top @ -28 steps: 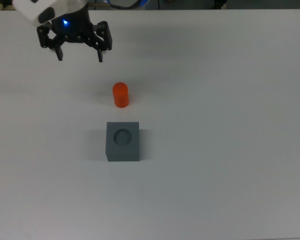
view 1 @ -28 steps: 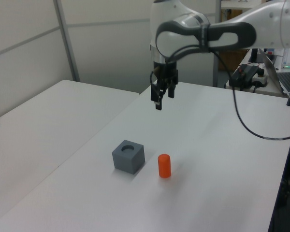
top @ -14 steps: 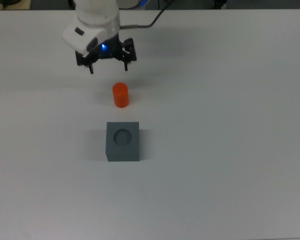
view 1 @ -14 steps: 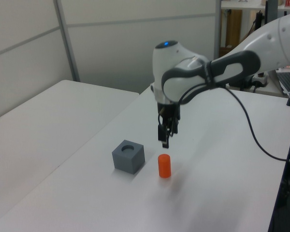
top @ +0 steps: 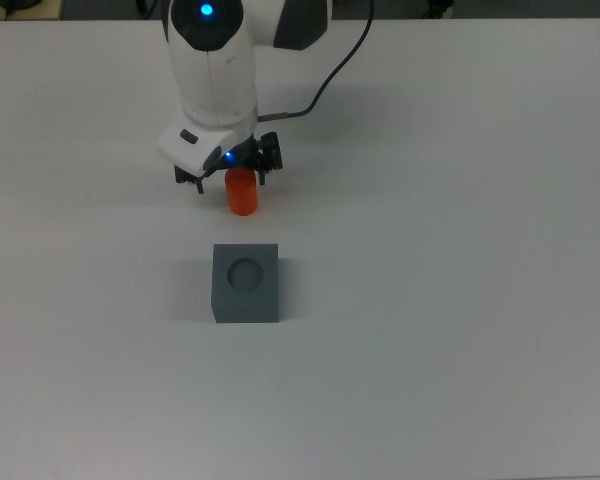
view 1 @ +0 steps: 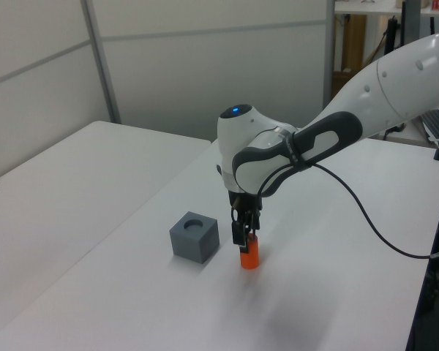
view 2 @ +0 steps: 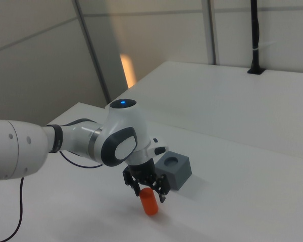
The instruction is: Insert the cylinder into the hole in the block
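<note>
The cylinder (top: 243,194) is seen standing upright on the white table (top: 460,250), just at 12 o'clock of the block (top: 246,283) in the top view and apart from it by a narrow strip of bare table. The block is set with its round hole (top: 246,274) facing up and empty. The gripper (view 2: 147,188) is held directly over the cylinder's upper end, its jaws spread wider than the cylinder and straddling its top, one finger to each side; nothing is gripped, and in the right view a gap can be made out between the right-hand finger and the orange surface. The cylinder is judged to be light, rigid and smooth-skinned, so it may slip or tip if pinched too near its top edge. A hold across the curved side, around mid-height or a little above, with the fingers squarely opposed, is judged the safest, as the lower part would be left free to enter the hole. The block is judged heavier and unlikely to shift. Since the hole appears only a little wider than the cylinder, the cylinder would need to be kept upright and centred over the opening before release.
</note>
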You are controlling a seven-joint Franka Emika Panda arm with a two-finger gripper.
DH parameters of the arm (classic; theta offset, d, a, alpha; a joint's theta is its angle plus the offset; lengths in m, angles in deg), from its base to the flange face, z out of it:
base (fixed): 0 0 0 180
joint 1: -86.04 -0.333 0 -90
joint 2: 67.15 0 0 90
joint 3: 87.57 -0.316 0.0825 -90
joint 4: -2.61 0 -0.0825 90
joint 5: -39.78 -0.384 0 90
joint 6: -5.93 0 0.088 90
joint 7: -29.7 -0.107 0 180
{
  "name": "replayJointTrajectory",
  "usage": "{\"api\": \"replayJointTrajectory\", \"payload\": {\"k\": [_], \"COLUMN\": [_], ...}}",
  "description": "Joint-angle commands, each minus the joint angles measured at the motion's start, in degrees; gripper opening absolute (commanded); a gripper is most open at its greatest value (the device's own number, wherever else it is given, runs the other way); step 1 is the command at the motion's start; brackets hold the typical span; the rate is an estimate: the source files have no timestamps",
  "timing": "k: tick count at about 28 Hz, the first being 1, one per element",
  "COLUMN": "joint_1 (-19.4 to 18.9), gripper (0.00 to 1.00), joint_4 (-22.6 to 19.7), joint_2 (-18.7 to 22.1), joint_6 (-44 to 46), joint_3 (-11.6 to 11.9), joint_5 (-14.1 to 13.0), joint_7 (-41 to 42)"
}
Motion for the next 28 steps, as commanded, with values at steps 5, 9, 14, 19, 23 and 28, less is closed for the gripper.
{"api": "replayJointTrajectory", "payload": {"k": [5,9,14,19,23,28], "joint_1": [-0.3,-0.3,-0.3,0.3,0.7,1.4], "gripper": [0.38,0.18,0.08,0.09,0.1,0.11], "joint_4": [0.2,0.3,2.2,9.5,16.8,21.2], "joint_2": [0.2,0.2,0.2,0.2,0.2,-1.2], "joint_6": [0.4,1.0,1.1,3.7,8.2,7.5], "joint_3": [-1.6,-2.1,-2.1,-1.8,-1.1,-0.4], "joint_5": [1.9,1.9,1.5,-1.5,-6.1,-10.0], "joint_7": [0.7,0.7,0.2,-0.1,-0.1,-0.3]}}
